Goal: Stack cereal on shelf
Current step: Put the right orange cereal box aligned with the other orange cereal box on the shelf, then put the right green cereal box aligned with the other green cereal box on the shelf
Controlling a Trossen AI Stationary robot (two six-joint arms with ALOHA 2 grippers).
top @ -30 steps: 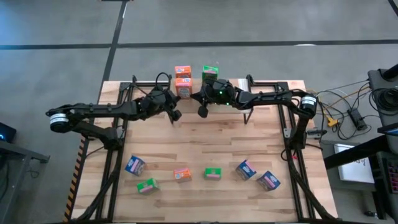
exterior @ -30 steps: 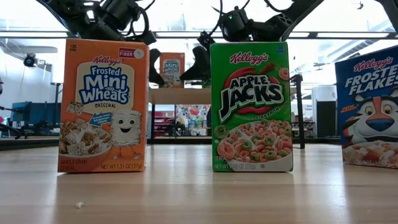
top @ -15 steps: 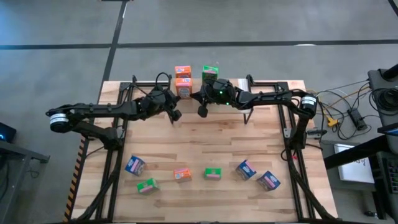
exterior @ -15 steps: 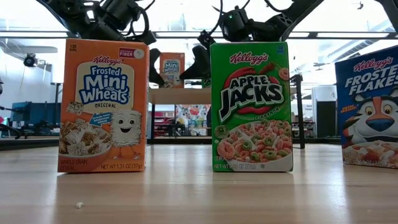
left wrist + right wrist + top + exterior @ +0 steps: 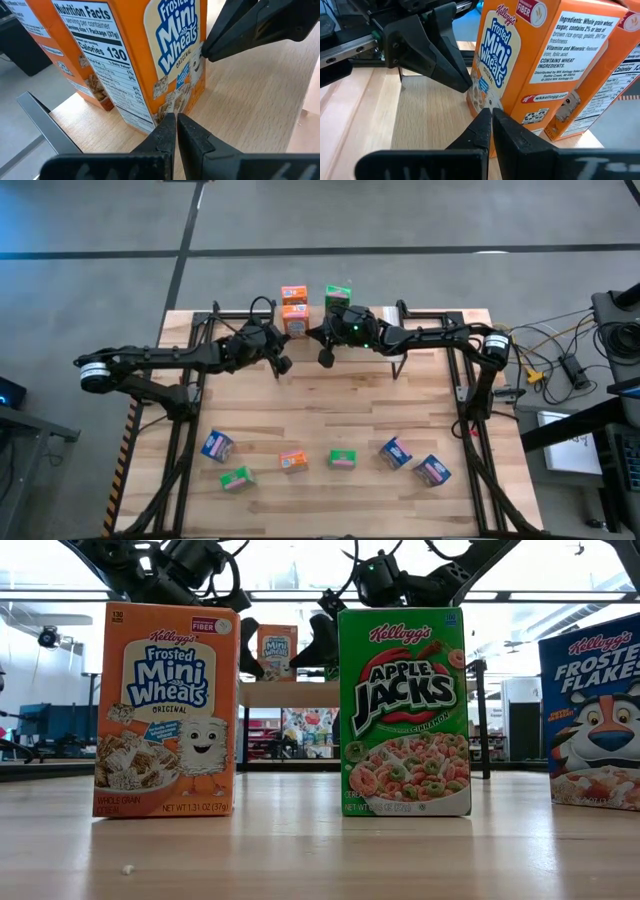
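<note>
The left gripper (image 5: 176, 131) had its two dark fingers pressed together with only a hairline slit between them and nothing held; its tips stood just short of the lower corner of an upright orange Mini-Wheats box (image 5: 145, 55) on the shelf (image 5: 250, 105). The right gripper (image 5: 489, 125) was likewise drawn closed on nothing, its tips pointing at the bottom edge of that same orange box from the other side, so that each wrist view showed the other arm's dark fingers just beside the box front. A second orange box (image 5: 615, 85) stood directly behind the first, touching or nearly touching it. From above, the two grippers met near the far edge of the table (image 5: 330, 410), the left arm reaching in from the left and the right arm from the right, with the pair of orange boxes between them and a green box (image 5: 338, 296) upright just beside, to the right. Along the near edge of the table lay six more boxes, well apart from the shelf: a blue one (image 5: 217, 446), a green one (image 5: 237, 478), an orange one (image 5: 293, 462), a green one (image 5: 343, 459) and two blue ones (image 5: 396, 452) (image 5: 432, 470). The low view had the near orange box (image 5: 166, 710) and green Apple Jacks box (image 5: 404, 712) standing upright close to the camera.
</note>
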